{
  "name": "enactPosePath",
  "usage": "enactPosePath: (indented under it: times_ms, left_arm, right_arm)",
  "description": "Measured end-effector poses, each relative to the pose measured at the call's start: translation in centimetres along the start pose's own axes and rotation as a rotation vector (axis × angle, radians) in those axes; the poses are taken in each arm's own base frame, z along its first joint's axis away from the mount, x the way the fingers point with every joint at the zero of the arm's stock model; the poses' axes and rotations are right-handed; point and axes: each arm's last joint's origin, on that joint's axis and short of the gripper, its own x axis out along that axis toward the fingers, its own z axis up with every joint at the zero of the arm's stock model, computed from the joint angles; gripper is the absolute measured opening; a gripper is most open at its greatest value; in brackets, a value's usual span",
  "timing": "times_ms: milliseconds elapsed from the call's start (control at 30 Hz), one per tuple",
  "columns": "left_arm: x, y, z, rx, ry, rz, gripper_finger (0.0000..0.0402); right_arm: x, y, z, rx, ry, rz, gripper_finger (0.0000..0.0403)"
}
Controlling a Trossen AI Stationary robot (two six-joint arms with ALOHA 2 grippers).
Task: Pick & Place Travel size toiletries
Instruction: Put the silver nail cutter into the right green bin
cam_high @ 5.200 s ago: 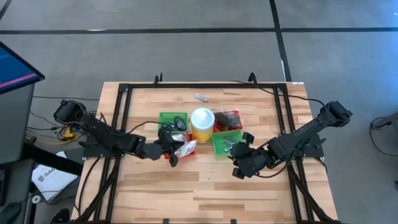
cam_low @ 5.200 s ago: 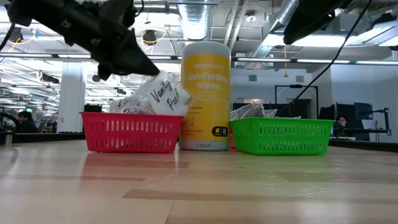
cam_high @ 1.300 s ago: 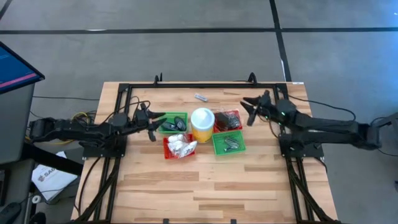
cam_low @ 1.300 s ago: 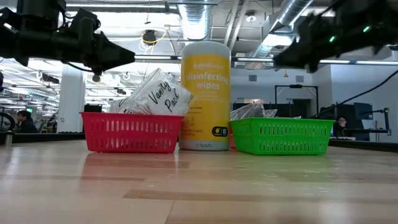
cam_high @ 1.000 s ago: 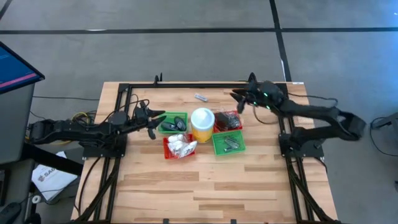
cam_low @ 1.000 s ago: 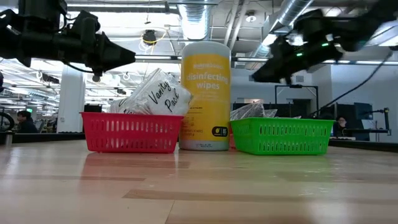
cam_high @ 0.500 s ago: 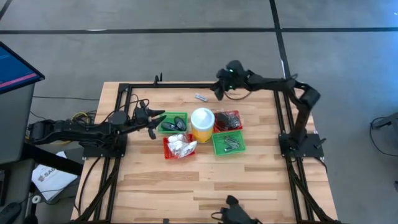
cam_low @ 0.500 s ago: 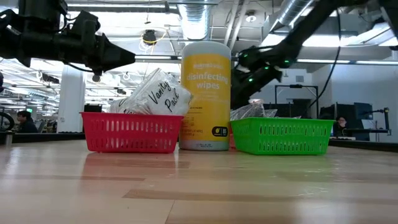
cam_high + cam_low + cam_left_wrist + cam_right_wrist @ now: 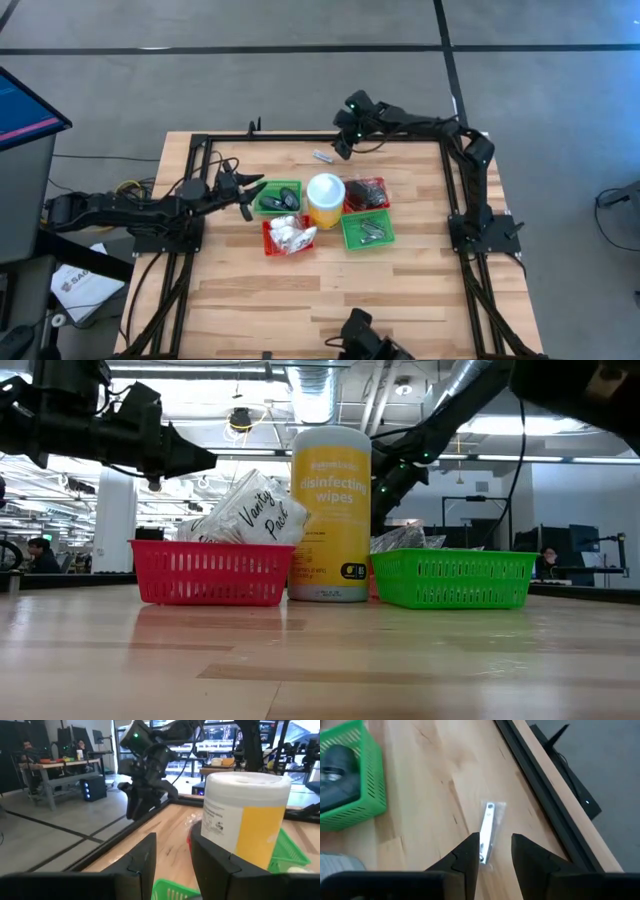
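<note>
A small silvery piece in a clear packet (image 9: pixel 487 831) lies flat on the bare wood near the table's far edge (image 9: pixel 322 156). My right gripper (image 9: pixel 495 845) hangs open just above it, slanting down, with the packet showing in the gap between its fingers; it touches nothing (image 9: pixel 341 148). My left gripper (image 9: pixel 250 192) waits open and level at the left, beside the far green basket (image 9: pixel 278 195), which holds dark round pieces. White printed packets (image 9: pixel 290 236) stick up out of the near red basket (image 9: pixel 210 572).
The yellow wipes canister with a white lid (image 9: pixel 326 198) stands between four mesh baskets. A far red basket (image 9: pixel 367 192) holds dark pieces and a near green basket (image 9: pixel 366 230) holds silvery ones. A black frame rail (image 9: pixel 545 800) runs along the far edge.
My right gripper has swung from beside the near green basket toward the far edge, still slanting down, and has come over the loose packet. My left arm has drawn back from the near red basket to the left, and its gripper has opened.
</note>
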Motion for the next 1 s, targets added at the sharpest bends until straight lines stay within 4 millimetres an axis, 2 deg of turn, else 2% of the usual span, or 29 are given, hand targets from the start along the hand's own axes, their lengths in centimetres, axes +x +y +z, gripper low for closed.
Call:
enactPosePath:
  times_ms: [167, 400, 567, 667, 767, 867, 1000]
  left_arm:
    - [0.1, 0.0, -0.1, 0.03, 0.008, 0.0, 0.0112]
    - [0.1, 0.0, -0.1, 0.055, 0.01, 0.0, 0.0112]
    - [0.2, 0.2, -0.2, 0.061, 0.013, 0.013, 0.0112]
    - [0.2, 0.3, -0.4, 0.065, 0.028, 0.021, 0.0112]
    - [0.4, 0.3, -0.6, 0.069, 0.043, 0.024, 0.0112]
    - [0.5, 0.3, -0.7, 0.071, 0.055, 0.024, 0.0112]
    - [0.5, 0.3, -0.8, 0.073, 0.061, 0.023, 0.0112]
  right_arm:
    - [0.3, 0.5, 0.2, -0.027, 0.008, -0.084, 0.0128]
    - [0.8, 0.5, 0.2, -0.032, -0.005, -0.065, 0.0191]
    - [1.9, 1.0, -0.5, -0.001, 0.031, -0.053, 0.0225]
    - [2.4, 1.5, 0.1, -0.039, 0.002, -0.067, 0.0229]
    - [3.5, 1.8, -0.6, -0.029, 0.045, -0.057, 0.0222]
    - [4.7, 2.1, -0.3, -0.037, 0.045, -0.037, 0.0213]
    - [4.7, 1.9, 0.1, 0.002, 0.096, -0.011, 0.0198]
